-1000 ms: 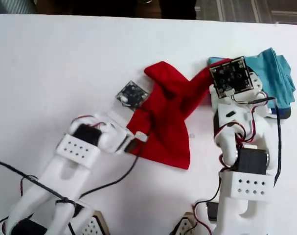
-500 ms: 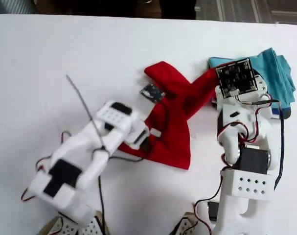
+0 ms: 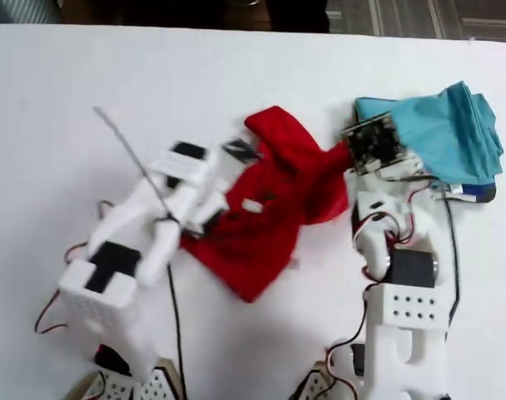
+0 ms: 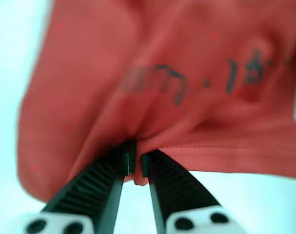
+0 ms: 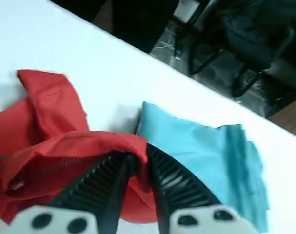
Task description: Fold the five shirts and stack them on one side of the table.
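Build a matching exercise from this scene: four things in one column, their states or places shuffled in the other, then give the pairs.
Column A
1. red shirt
2. teal shirt
3. left pincer
4. table

Column B
a. white surface
b. clamped on a red hem
c. bunched up mid-table
d. lying just past the right pincer

Pairs: 1-c, 2-d, 3-b, 4-a

A red shirt (image 3: 273, 212) lies crumpled and bunched in the middle of the white tabletop (image 3: 111, 83). Just beside it, a folded teal shirt (image 3: 448, 137) rests toward the right side.
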